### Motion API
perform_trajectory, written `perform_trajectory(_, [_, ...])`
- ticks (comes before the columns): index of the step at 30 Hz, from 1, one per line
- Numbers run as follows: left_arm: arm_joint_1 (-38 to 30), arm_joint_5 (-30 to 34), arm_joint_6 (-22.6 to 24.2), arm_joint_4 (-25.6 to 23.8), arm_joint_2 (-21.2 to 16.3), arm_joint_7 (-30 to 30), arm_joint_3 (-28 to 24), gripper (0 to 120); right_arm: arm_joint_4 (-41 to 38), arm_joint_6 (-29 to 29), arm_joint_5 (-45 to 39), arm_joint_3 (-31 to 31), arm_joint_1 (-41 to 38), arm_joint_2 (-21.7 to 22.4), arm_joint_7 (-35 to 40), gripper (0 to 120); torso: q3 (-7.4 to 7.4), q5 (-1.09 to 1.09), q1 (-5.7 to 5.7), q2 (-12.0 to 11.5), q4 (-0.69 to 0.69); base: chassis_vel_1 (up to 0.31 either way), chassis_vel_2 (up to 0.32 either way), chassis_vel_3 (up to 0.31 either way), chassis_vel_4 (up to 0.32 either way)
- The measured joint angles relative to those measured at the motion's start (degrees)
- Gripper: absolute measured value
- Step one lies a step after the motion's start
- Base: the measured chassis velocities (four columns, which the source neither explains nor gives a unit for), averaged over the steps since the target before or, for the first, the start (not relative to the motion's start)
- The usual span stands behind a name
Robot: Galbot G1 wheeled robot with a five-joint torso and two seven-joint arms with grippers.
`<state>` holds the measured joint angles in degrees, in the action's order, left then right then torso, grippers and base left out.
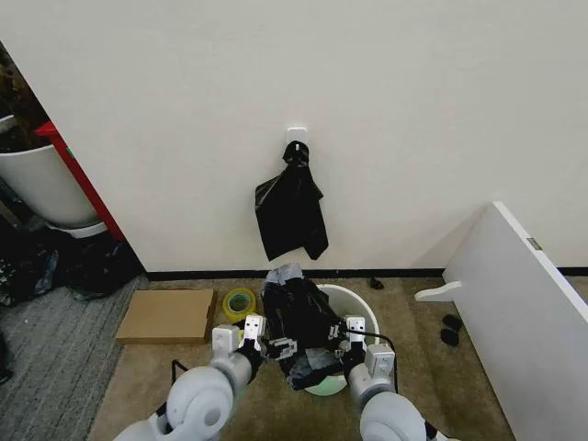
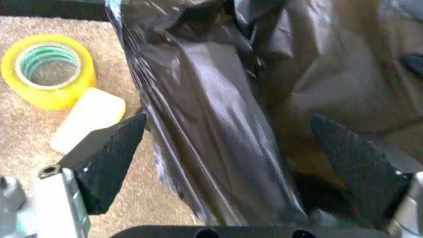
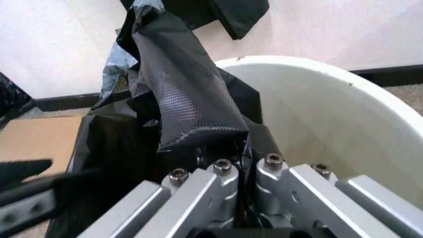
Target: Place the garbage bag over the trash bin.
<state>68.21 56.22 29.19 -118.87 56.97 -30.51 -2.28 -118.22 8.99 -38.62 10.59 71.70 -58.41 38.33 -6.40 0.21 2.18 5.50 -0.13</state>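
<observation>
— Over the carpet by the wall: what is the stuff like?
— I note the garbage bag (image 1: 301, 322): thin, glossy black plastic, heavily creased, draped over the near-left part of the trash bin (image 1: 360, 305), which is round, white and smooth-walled.
— And your grippers?
— My left gripper (image 2: 231, 163) stands wide, its dark textured pads (image 2: 109, 158) apart with a fold of the bag between them. My right gripper (image 3: 238, 148) is pinched tight on a bunched fold at the rim.
— What is in the bin?
— Its pale inner wall is bare on the far-right side; the bag is held across the left side.
— Beside it?
— A yellow tape roll (image 2: 47, 69), a pale soft-cornered block (image 2: 89, 119), flat cardboard (image 1: 167, 314).
</observation>
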Motion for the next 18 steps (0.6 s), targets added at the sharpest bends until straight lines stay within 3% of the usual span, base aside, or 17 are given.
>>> perform_trajectory(12, [-6.4, -0.7, 2.3, 6.3, 5.4, -0.6, -2.7, 75, 0.2, 0.2, 1.7, 0.1, 1.1, -0.9, -0.1, 0, 0.0, 0.01, 0.0, 0.0, 0.0, 0.0, 0.0, 0.0, 0.0])
perform_trajectory(18, [-7.1, -0.6, 6.0, 8.3, 7.7, -2.1, -3.4, 51, 0.2, 0.4, 2.2, 0.1, 1.3, -0.8, -0.1, 0, 0.0, -0.01, 0.0, 0.0, 0.0, 0.0, 0.0, 0.0, 0.0])
